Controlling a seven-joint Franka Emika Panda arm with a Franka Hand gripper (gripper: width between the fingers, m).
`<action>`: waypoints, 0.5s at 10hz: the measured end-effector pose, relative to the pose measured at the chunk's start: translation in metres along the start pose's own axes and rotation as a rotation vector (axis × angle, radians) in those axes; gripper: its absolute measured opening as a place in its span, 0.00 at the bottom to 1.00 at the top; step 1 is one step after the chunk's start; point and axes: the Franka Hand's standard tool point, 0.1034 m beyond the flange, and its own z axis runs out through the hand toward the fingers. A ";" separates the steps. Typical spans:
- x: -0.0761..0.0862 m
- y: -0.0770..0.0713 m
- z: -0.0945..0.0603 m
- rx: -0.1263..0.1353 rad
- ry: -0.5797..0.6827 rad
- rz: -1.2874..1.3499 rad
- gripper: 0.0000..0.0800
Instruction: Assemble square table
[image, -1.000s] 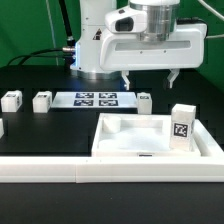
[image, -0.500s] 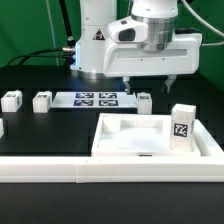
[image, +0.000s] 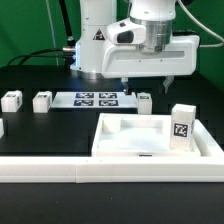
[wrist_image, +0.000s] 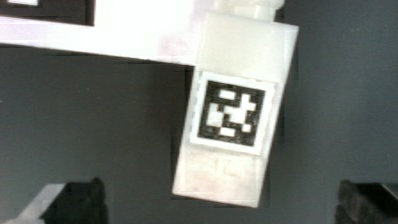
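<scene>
Gripper open and empty, hovering above a leg, leg just beside the marker board, tabletop near, second leg upright at its corner

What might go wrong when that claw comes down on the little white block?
1. The leg lies skewed to the open gripper, so closing may twist it or slip off.
2. It sits right by the tabletop rim, so a descending finger might bump that slab.

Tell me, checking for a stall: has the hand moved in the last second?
Yes: the hand has dropped slightly toward the leg beside the marker board.
</scene>
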 end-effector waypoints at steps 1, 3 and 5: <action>-0.001 0.000 0.000 0.001 -0.020 0.000 0.81; -0.003 0.003 -0.001 0.004 -0.082 0.010 0.81; 0.000 0.003 0.000 0.006 -0.227 0.016 0.81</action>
